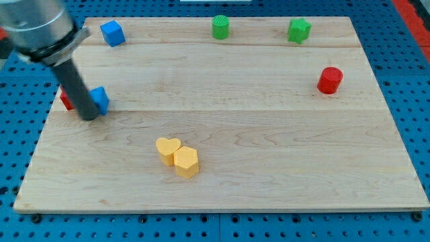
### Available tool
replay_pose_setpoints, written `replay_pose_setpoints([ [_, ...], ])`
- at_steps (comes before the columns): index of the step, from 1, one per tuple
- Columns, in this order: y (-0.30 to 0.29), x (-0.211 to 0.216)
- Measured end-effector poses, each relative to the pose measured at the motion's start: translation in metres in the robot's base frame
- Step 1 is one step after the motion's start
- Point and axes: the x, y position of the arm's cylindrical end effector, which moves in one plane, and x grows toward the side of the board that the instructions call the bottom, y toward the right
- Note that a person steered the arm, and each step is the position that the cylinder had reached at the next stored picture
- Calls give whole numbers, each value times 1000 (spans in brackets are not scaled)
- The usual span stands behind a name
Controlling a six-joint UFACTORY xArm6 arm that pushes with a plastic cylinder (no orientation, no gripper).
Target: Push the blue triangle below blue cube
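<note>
Tip: my tip (89, 117) touches blue triangle (101, 99), left middle of frame.
Blue cube (112, 33): upper left.
Claw: none, only rod.

One camera only. It looks down at a slant from beyond the view's bottom edge onto the whole board (222, 141), fairly near, blue pegboard (403, 81) around it. My rod enters close at the view's top left

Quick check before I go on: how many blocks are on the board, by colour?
Blue: 2, cube, triangle against my tip
Green: 2
Red: 2, one partly hidden
Yellow: 2
Total: 8
</note>
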Motion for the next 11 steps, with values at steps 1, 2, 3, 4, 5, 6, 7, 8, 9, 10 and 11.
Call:
replay_pose_setpoints([
  [1, 41, -52],
  [2, 31, -45],
  [3, 46, -15],
  [4, -3, -43],
  [5, -27, -79],
  [6, -28, -124],
  [7, -25, -133],
  [8, -14, -133],
  [9, -13, -133],
  [10, -12, -133],
  [11, 32, -137],
])
